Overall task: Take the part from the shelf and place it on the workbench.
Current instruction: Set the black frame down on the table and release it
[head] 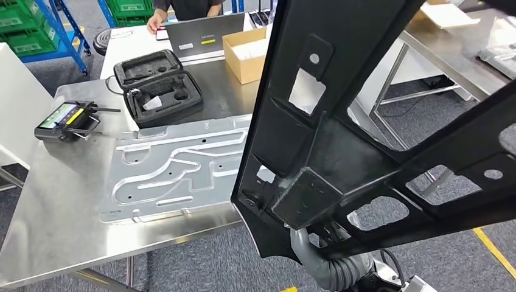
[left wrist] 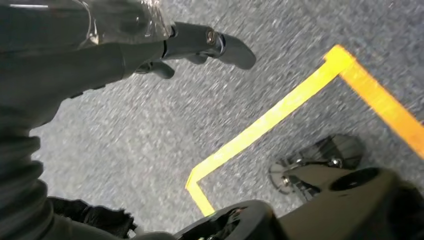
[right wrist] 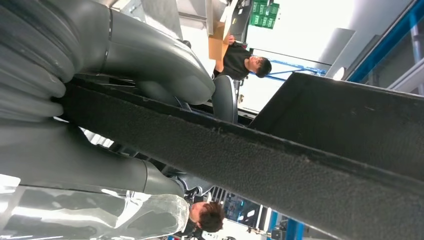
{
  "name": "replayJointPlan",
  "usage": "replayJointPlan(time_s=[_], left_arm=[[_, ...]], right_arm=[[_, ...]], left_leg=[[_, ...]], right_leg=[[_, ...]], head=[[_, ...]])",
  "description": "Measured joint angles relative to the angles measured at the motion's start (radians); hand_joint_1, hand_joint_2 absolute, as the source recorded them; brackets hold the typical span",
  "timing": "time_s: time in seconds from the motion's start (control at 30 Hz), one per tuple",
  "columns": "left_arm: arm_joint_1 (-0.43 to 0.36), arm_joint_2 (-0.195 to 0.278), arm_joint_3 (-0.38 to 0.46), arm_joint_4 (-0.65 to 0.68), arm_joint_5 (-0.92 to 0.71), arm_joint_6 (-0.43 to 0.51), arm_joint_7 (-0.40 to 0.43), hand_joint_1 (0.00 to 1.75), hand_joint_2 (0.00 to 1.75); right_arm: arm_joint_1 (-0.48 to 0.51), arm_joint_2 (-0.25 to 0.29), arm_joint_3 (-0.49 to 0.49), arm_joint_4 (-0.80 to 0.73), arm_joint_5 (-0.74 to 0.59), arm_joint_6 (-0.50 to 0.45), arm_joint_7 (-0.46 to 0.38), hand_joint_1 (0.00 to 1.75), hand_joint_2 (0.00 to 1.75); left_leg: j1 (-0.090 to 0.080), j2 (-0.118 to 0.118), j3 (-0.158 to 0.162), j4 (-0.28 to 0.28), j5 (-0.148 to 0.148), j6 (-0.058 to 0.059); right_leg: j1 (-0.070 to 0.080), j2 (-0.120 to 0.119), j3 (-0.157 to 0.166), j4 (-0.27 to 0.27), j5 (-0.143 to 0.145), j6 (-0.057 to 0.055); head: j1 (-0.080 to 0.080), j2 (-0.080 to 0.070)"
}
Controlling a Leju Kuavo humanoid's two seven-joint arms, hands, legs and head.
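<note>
A large black part (head: 341, 140), a flat moulded frame with cut-out openings and ribs, is held up close in front of the head camera, above the near right edge of the workbench (head: 55, 207) and not resting on it. In the right wrist view the right hand (right wrist: 125, 100) is seen clamped on a felt-like black edge of the part (right wrist: 280, 165), with the thick grey thumb on one side of that edge and the fingers (right wrist: 100, 170) on the other. In the head view a grey ribbed cover (head: 331, 264) of the right arm is seen beneath the lower end of the part. The left hand (left wrist: 200, 47) is seen in the left wrist view hanging over grey carpet (left wrist: 150, 135) marked with yellow tape (left wrist: 280, 115); its dark fingers are nearly straight, nothing is held in them, and whether they are apart or together cannot be told with certainty. On the steel workbench a stamped metal plate (head: 176, 167) with raised channels is laid flat, partly covered in view by the part. Behind the plate an open black foam-lined case (head: 158, 85) is placed, and to its left a handheld controller with a screen (head: 67, 120). Farther back a cardboard box (head: 246, 55) and a laptop (head: 204, 35) are set, and a person (head: 185, 9) is stationed behind the laptop.
</note>
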Motion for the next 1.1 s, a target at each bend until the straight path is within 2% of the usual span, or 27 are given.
replayJointPlan(time_s=[0.03,0.07,0.17,0.2,0.27,0.3,0.33,0.37,0.4,0.47,0.5,0.53,0.6,0.67,0.73,0.8,0.83,0.87,0.9,0.97,1.0,1.03,1.1], left_arm=[[0.0,0.0,0.0,0.0,0.0,-0.002,0.0,0.0,1.75],[0.001,0.001,0.0,0.0,0.0,-0.004,-0.001,0.0,1.75],[0.0,0.0,0.0,0.0,0.0,-0.008,-0.001,0.0,1.75],[-0.001,0.0,0.0,0.0,-0.001,-0.01,-0.002,0.0,1.75],[-0.001,0.0,0.0,0.0,-0.003,-0.02,-0.006,0.0,1.75],[-0.002,0.001,0.0,0.0,-0.004,-0.027,-0.011,0.0,1.75],[-0.001,0.001,0.0,0.0,-0.007,-0.035,-0.017,0.0,1.75],[-0.001,0.001,0.0,0.0,-0.01,-0.043,-0.025,0.0,1.75],[-0.001,0.001,0.0,0.0,-0.013,-0.05,-0.033,0.0,1.75],[-0.002,0.001,0.0,0.0,-0.024,-0.063,-0.048,0.0,1.75],[-0.003,0.001,-0.001,0.0,-0.029,-0.069,-0.054,0.0,1.75],[-0.004,0.002,-0.002,0.0,-0.036,-0.075,-0.058,0.0,1.75],[-0.007,0.003,-0.008,0.0,-0.051,-0.084,-0.057,0.0,1.75],[-0.013,0.004,-0.016,0.0,-0.067,-0.093,-0.049,0.0,1.75],[-0.021,0.005,-0.024,0.0,-0.078,-0.103,-0.04,0.0,1.75],[-0.027,0.005,-0.031,0.0,-0.086,-0.109,-0.034,0.0,1.75],[-0.029,0.005,-0.035,0.0,-0.088,-0.11,-0.032,0.0,1.75],[-0.03,0.005,-0.039,0.0,-0.089,-0.111,-0.031,0.0,1.75],[-0.032,0.006,-0.043,0.0,-0.09,-0.112,-0.03,0.0,1.75],[-0.033,0.006,-0.048,0.0,-0.092,-0.113,-0.028,0.0,1.75],[-0.034,0.006,-0.05,0.0,-0.093,-0.113,-0.027,0.0,1.75],[-0.034,0.006,-0.052,0.0,-0.094,-0.115,-0.027,0.0,1.75],[-0.036,0.006,-0.057,0.0,-0.101,-0.117,-0.025,0.0,1.75]], right_arm=[[-0.001,0.0,0.0,0.0,0.002,0.0,0.004,1.75,1.75],[-0.002,-0.001,0.0,0.0,0.004,0.0,0.007,1.75,1.75],[-0.004,-0.002,-0.001,0.0,0.006,-0.001,0.014,1.75,1.75],[-0.005,-0.003,-0.001,0.0,0.008,-0.001,0.016,1.75,1.75],[-0.009,-0.006,-0.002,0.0,0.02,0.003,0.035,1.75,1.75],[-0.014,-0.009,-0.003,0.0,0.032,0.009,0.056,1.75,1.75],[-0.024,-0.016,-0.006,-0.001,0.047,0.02,0.086,1.75,1.75],[-0.04,-0.025,-0.01,-0.003,0.066,0.035,0.123,1.75,1.75],[-0.065,-0.037,-0.017,-0.006,0.087,0.057,0.168,1.75,1.75],[-0.139,-0.07,-0.035,-0.013,0.132,0.111,0.272,1.75,1.75],[-0.187,-0.091,-0.046,-0.016,0.154,0.141,0.327,1.75,1.75],[-0.238,-0.112,-0.057,-0.016,0.176,0.171,0.379,1.75,1.75],[-0.344,-0.154,-0.073,-0.006,0.233,0.236,0.47,1.75,1.75],[-0.441,-0.19,-0.079,0.026,0.309,0.303,0.532,1.75,1.75],[-0.515,-0.216,-0.076,0.078,0.389,0.353,0.556,1.75,1.75],[-0.56,-0.233,-0.067,0.139,0.461,0.381,0.559,1.75,1.75],[-0.575,-0.238,-0.06,0.169,0.488,0.388,0.559,1.75,1.75],[-0.588,-0.244,-0.053,0.197,0.509,0.393,0.559,1.75,1.75],[-0.597,-0.248,-0.046,0.222,0.523,0.395,0.558,1.75,1.75],[-0.615,-0.255,-0.034,0.26,0.535,0.395,0.557,1.75,1.75],[-0.624,-0.259,-0.028,0.276,0.539,0.397,0.557,1.75,1.75],[-0.632,-0.262,-0.023,0.29,0.547,0.401,0.56,1.75,1.75],[-0.646,-0.268,-0.011,0.322,0.58,0.421,0.569,1.75,1.75]], left_leg=[[-0.001,0.001,0.008,-0.024,0.01,0.006],[-0.004,0.001,0.01,-0.027,0.008,0.015],[0.0,0.001,0.018,-0.031,0.028,0.039],[0.002,0.001,0.02,-0.032,0.029,0.046],[0.001,0.002,0.02,-0.033,0.027,0.053],[-0.001,0.002,0.02,-0.033,0.025,0.055],[-0.003,0.002,0.021,-0.032,0.023,0.057],[-0.004,0.002,0.023,-0.032,0.022,0.058],[-0.005,0.001,0.025,-0.032,0.021,0.057],[-0.009,0.001,0.03,-0.032,0.018,0.055],[-0.012,0.001,0.032,-0.032,0.016,0.052],[-0.014,0.001,0.033,-0.032,0.016,0.048],[-0.015,0.001,0.033,-0.035,0.017,0.038],[-0.014,0.001,0.026,-0.022,0.008,0.026],[-0.013,0.0,-0.015,0.061,-0.037,0.015],[-0.012,0.0,-0.085,0.2,-0.094,0.008],[-0.012,0.0,-0.111,0.246,-0.104,0.005],[-0.011,0.0,-0.12,0.255,-0.095,0.004],[-0.01,0.0,-0.108,0.22,-0.068,0.003],[-0.009,0.0,-0.044,0.072,0.004,0.006],[-0.009,0.0,-0.018,0.011,0.027,0.012],[-0.009,-0.001,-0.002,-0.026,0.039,0.018],[-0.013,-0.003,0.001,-0.039,0.04,0.032]], right_leg=[[0.002,0.001,0.002,0.0,-0.006,0.007],[0.003,0.002,0.004,0.0,-0.011,0.013],[0.001,0.001,0.003,0.02,-0.035,0.027],[0.0,0.0,-0.014,0.058,-0.059,0.031],[-0.001,-0.001,-0.08,0.19,-0.124,0.035],[-0.001,-0.001,-0.117,0.255,-0.147,0.036],[-0.001,-0.001,-0.142,0.293,-0.151,0.037],[-0.001,-0.001,-0.148,0.291,-0.136,0.036],[0.0,-0.001,-0.133,0.247,-0.102,0.033],[0.004,-0.001,-0.072,0.103,-0.026,0.025],[0.008,-0.001,-0.049,0.048,-0.001,0.02],[0.011,-0.001,-0.037,0.018,0.01,0.017],[0.014,-0.001,-0.038,0.008,0.015,0.008],[0.008,-0.004,-0.036,0.0,0.022,-0.003],[0.004,-0.008,-0.035,-0.006,0.028,-0.012],[0.005,-0.011,-0.037,-0.005,0.028,-0.014],[0.005,-0.011,-0.038,-0.005,0.028,-0.014],[0.005,-0.011,-0.038,-0.005,0.028,-0.014],[0.005,-0.011,-0.037,-0.004,0.027,-0.012],[0.006,-0.009,-0.035,-0.003,0.022,-0.007],[0.008,-0.008,-0.035,-0.003,0.02,-0.003],[0.01,-0.007,-0.035,-0.002,0.018,0.0],[0.012,-0.006,-0.036,-0.004,0.016,0.008]], head=[[0.0,0.0],[0.001,0.0],[0.002,0.0],[0.003,0.0],[0.004,0.0],[0.004,0.0],[0.004,0.0],[0.004,0.0],[0.004,0.0],[0.004,0.0],[0.003,0.0],[0.003,0.0],[0.003,0.0],[0.002,0.0],[0.0,0.0],[0.0,0.0],[0.0,0.0],[0.0,0.0],[0.0,0.0],[0.0,0.0],[0.0,0.0],[0.0,0.0],[0.001,0.0]])
